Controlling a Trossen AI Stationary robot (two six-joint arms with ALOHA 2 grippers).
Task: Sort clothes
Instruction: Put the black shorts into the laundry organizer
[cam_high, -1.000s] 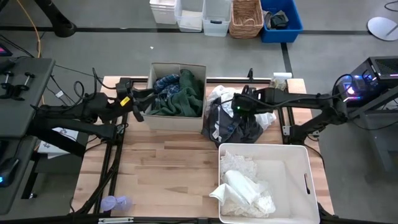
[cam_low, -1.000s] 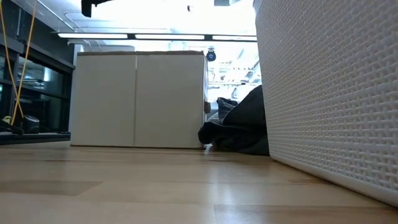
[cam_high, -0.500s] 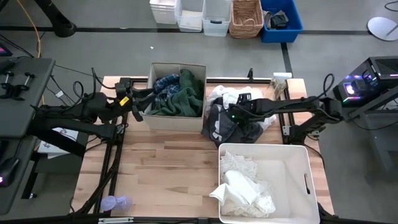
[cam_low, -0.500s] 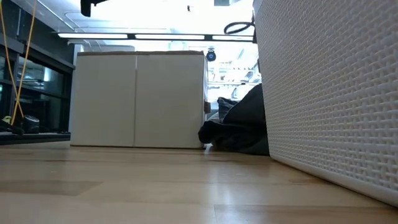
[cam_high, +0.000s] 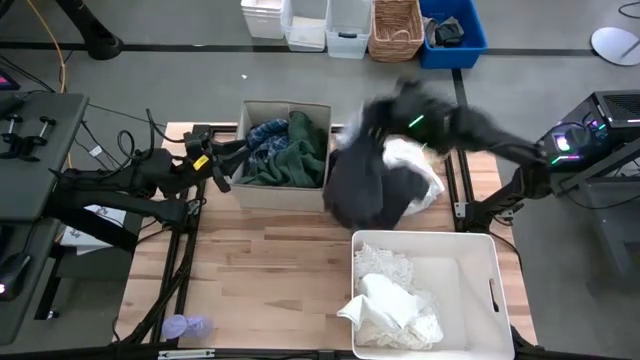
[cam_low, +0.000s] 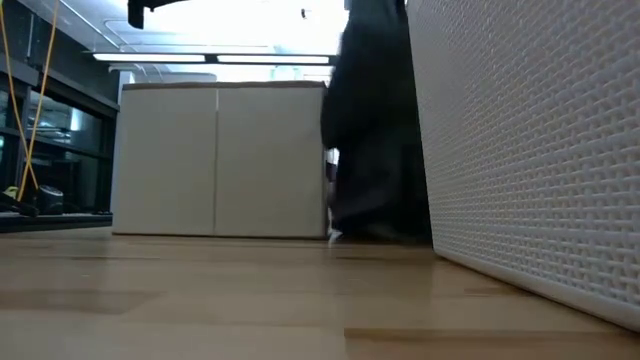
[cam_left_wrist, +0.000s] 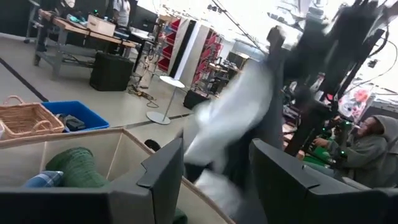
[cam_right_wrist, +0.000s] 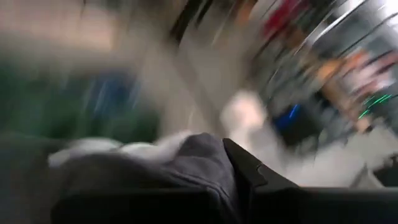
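Observation:
My right gripper, blurred by motion, is raised over the table's far right part and shut on the black-grey garment. The garment hangs down between the beige box and the white basket. A white garment lies beside it on the table. The box holds a blue-and-white plaid shirt and a dark green garment. White lacy pieces lie in the basket. My left gripper waits open at the box's left side. My right gripper holds the black-grey garment by a bunched upper part between its two fingers; blur hides the exact spot and the layers. The garment hangs long below the fingers. Its lower end reaches down to the table beside the box.
A small lavender object lies at the table's near left corner. Bare wood stretches between the box and the near edge. Bins and a wicker basket stand on the floor beyond the far edge. A person sits in the room behind.
My right gripper has shut on the black-grey garment in the heap and swung quickly up and toward the far edge. The garment has been drawn from a low heap into a long hanging shape. The white garment has stayed on the table.

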